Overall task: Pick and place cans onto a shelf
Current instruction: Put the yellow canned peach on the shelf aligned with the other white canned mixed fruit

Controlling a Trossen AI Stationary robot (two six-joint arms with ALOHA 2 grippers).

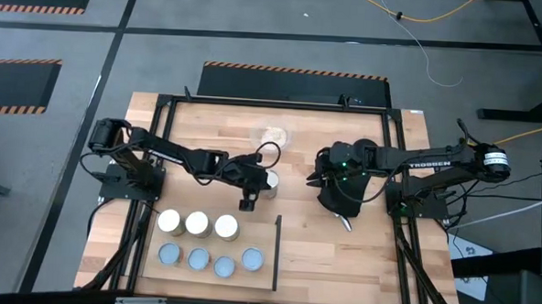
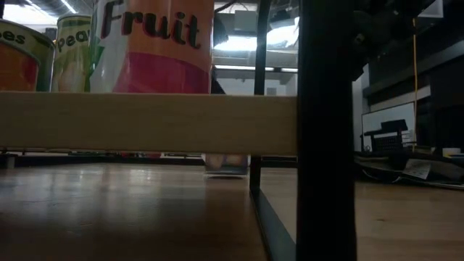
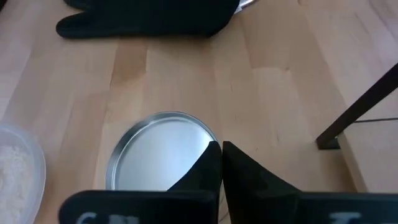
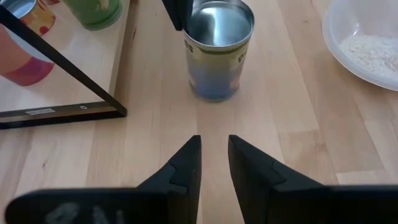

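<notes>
Seven cans stand on the light-wood shelf (image 1: 263,234) at the near left: three white-topped (image 1: 197,224) and several pale blue-topped (image 1: 211,259). One silvery-topped can (image 1: 272,180) stands upright on the table at mid-table; it also shows in the left wrist view (image 3: 158,152) and the right wrist view (image 4: 217,53). My left gripper (image 3: 221,155) is shut, its fingertips over the can's rim on the side toward the shelf. My right gripper (image 4: 214,152) is well above the table to the can's right. It points at the can with its fingers a little apart and holds nothing. My left gripper's shut fingers (image 4: 177,12) stand at the can's top rim (image 3: 208,140), coming from above. I cannot tell whether they touch it. The can stands upright on the table.
A clear bowl of beige grains (image 1: 274,134) stands just beyond the can. A black oven mitt (image 1: 342,205) lies right of centre under the right arm. The shelf's black strip (image 1: 277,253) runs along its right edge. The low view shows the shelf's front edge (image 2: 145,123).
</notes>
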